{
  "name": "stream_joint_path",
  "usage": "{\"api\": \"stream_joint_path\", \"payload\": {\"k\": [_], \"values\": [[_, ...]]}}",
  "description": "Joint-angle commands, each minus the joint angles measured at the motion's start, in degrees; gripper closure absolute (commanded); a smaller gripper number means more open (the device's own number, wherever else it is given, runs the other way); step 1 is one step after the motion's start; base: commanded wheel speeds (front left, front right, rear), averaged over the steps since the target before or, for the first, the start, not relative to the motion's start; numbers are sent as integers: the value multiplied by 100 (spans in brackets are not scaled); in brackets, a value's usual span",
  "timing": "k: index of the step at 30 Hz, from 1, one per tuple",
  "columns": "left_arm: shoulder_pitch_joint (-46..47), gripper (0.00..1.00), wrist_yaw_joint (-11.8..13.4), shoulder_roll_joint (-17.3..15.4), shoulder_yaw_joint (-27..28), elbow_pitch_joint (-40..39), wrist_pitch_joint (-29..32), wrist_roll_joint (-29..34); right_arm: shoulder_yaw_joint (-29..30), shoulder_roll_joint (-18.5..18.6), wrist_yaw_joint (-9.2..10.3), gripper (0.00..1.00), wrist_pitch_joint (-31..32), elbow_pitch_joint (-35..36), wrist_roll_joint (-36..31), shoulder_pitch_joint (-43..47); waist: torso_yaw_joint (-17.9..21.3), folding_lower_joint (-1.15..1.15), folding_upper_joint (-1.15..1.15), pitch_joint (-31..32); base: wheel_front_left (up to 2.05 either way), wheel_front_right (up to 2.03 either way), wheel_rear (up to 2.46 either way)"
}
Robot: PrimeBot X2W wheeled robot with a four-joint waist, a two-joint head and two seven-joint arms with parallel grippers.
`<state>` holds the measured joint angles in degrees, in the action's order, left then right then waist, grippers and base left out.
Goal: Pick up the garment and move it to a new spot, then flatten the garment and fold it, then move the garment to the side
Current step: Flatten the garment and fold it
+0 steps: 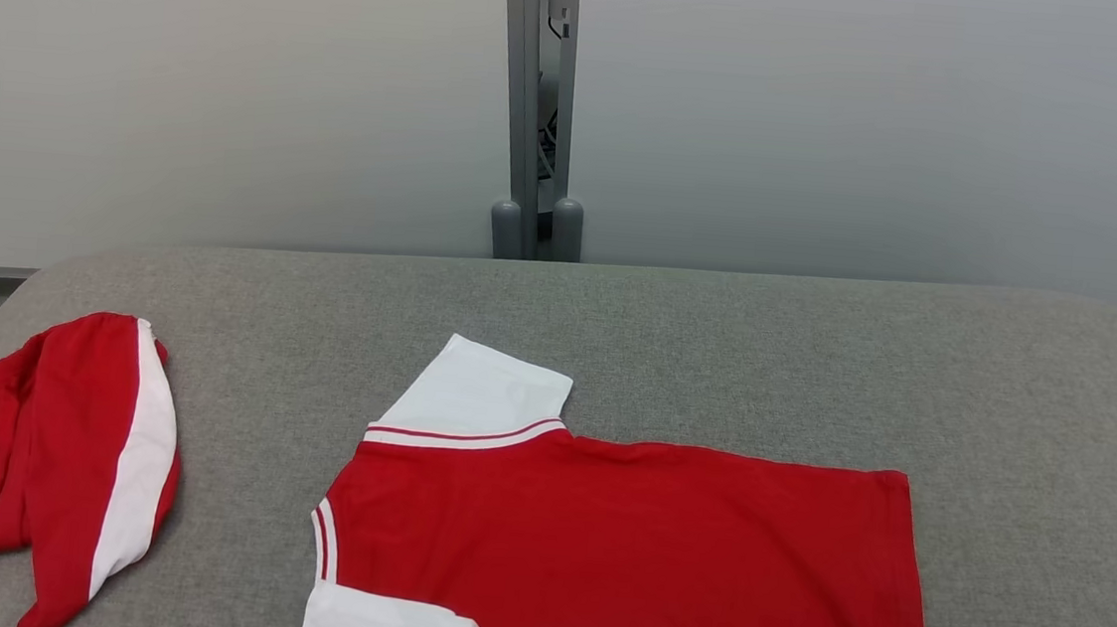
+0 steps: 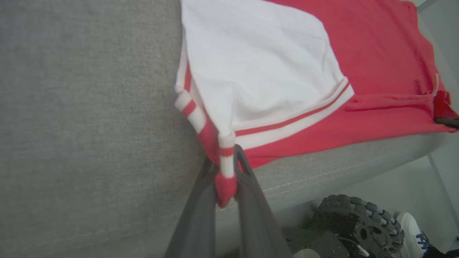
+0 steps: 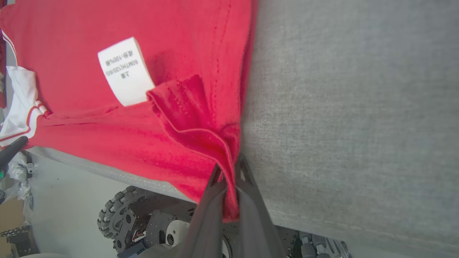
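The garment (image 1: 620,548), a red shirt with white sleeves and striped trim, lies spread on the grey table (image 1: 734,357), reaching the near edge. In the left wrist view my left gripper (image 2: 225,159) is shut on the garment's (image 2: 258,64) red-and-white striped trim at the table's front edge. In the right wrist view my right gripper (image 3: 229,170) is shut on a bunched red hem corner of the garment (image 3: 143,143), near a white care label (image 3: 123,71). The pinched cloth hangs just over the table edge.
A second red and white garment (image 1: 58,464) lies crumpled at the table's left. A grey post (image 1: 535,102) stands behind the table. Below the front edge are my base's wheels (image 2: 358,222) and a person's white shoe (image 2: 412,229). Bare grey felt lies right of the shirt.
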<state>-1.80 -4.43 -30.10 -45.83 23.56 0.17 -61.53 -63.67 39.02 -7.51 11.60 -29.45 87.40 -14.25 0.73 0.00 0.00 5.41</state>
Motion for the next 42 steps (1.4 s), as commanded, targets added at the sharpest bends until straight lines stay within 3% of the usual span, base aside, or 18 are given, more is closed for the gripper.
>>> {"api": "stream_joint_path", "payload": {"k": [1,5,6,7,8,9,10,22,30,36,40,42], "values": [[-43,100,54,-88,16,-26,26,-33,4,89,4,100,15,-22,49,92,-1,0,0,-5,0,0,0],[-135,100,188,-186,24,-292,109,-43,88,79,4,100,-72,-43,69,77,-3,0,0,-31,0,0,0],[-145,100,225,-201,21,-345,118,-45,109,63,4,82,-107,-70,76,67,-2,0,0,-38,0,0,0],[-144,100,243,-217,24,-388,136,-61,136,44,4,35,-104,-128,125,78,-3,0,0,-44,0,0,0],[-141,81,271,-235,30,-426,157,-66,151,23,4,0,-60,-186,163,91,-4,0,0,-49,0,0,0],[-140,9,324,-256,43,-451,143,-45,157,11,4,0,-45,-226,167,77,-6,0,0,-53,0,0,0],[-162,0,376,-262,63,-465,138,-58,181,12,4,0,-52,-276,195,59,-6,0,0,-57,0,0,0],[-156,0,660,-479,248,-704,110,-109,301,130,24,0,-232,-784,82,-132,-5,0,0,-56,0,0,0],[158,0,990,-594,626,-908,-524,178,521,60,2,0,-1134,-792,-355,-443,6,0,0,-59,0,0,0],[614,0,1272,-338,888,-877,-1340,726,819,-105,2,0,-2519,-717,-1163,-832,65,0,0,-65,0,0,0],[788,0,1321,-126,1069,-822,-1490,949,1131,-276,2,0,-2686,-771,-1694,-988,100,0,0,-84,0,0,0],[873,0,1333,42,1232,-752,-1528,1167,1711,-430,2,0,-2690,-700,-2304,-1121,150,0,0,-107,0,0,0]]}}
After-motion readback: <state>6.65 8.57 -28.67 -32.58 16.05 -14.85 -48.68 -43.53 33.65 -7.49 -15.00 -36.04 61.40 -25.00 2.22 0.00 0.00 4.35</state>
